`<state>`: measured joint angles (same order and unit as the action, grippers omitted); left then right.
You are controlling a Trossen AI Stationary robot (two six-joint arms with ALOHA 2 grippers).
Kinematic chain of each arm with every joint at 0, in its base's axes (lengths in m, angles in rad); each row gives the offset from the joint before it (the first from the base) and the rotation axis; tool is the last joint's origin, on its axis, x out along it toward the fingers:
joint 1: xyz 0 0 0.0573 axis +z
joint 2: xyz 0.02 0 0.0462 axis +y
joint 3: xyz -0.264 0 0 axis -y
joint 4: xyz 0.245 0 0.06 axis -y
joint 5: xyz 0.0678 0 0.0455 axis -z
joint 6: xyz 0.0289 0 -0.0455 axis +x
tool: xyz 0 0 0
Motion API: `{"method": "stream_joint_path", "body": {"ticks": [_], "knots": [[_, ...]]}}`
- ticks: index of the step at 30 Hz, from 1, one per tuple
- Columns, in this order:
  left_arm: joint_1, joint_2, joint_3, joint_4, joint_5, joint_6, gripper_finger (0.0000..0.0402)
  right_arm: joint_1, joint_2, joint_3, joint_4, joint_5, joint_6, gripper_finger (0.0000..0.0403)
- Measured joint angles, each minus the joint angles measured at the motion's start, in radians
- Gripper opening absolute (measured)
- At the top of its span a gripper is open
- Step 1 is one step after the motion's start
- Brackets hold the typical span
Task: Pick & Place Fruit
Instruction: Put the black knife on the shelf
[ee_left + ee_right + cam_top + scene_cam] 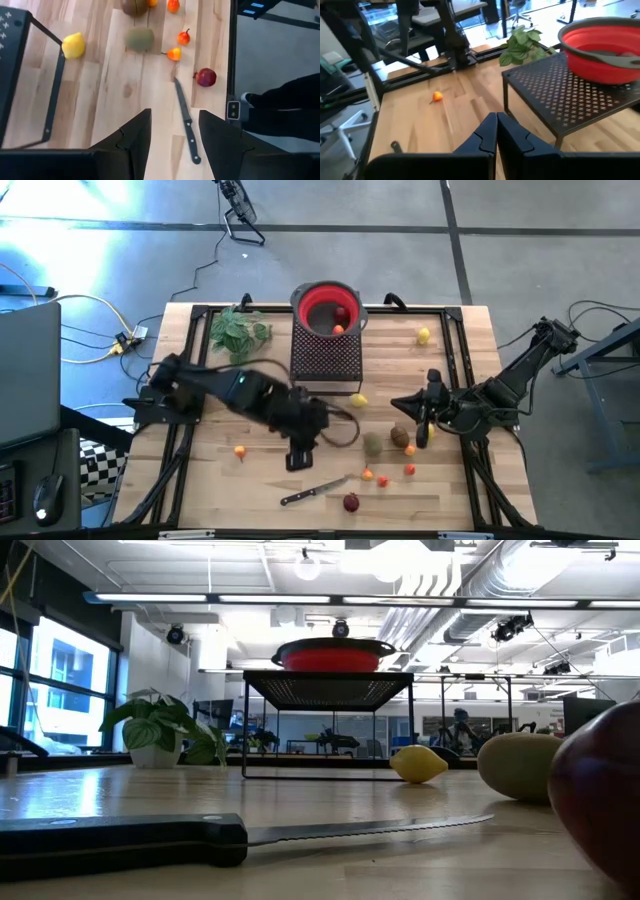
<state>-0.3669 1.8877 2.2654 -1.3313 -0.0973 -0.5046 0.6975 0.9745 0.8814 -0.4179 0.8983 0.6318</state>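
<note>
Left tool (300, 457) hangs released at centre frame, over bare table (200, 480) beside the knife (314, 491). Right tool (496, 131) — clenched, empty — sits at right. Fruit (373, 443) lies scattered lower right — some inside the red bowl (327, 308) atop the black rack (325, 355).

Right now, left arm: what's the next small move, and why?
Probably ease the left gripper forward and down toward the olive-green fruit. Its fingers are open and hold nothing, the fruit lies loose on the table ahead, and the knife lies just off that line. The red bowl already holds some fruit. The right gripper waits, shut.
</note>
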Motion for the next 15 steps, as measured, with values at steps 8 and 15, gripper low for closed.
{"method": "stream_joint_path", "body": {"ticks": [8,15], "knots": [[-0.127,0.0,-0.016,0.001,-0.065,-0.133,0.0161,0.0,0.0,0.0,-0.005,-0.012,-0.007,0.0003],[-0.193,0.008,-0.024,-0.002,-0.071,-0.25,0.0161,0.0,0.0,0.0,-0.055,-0.012,-0.007,0.0003]]}}
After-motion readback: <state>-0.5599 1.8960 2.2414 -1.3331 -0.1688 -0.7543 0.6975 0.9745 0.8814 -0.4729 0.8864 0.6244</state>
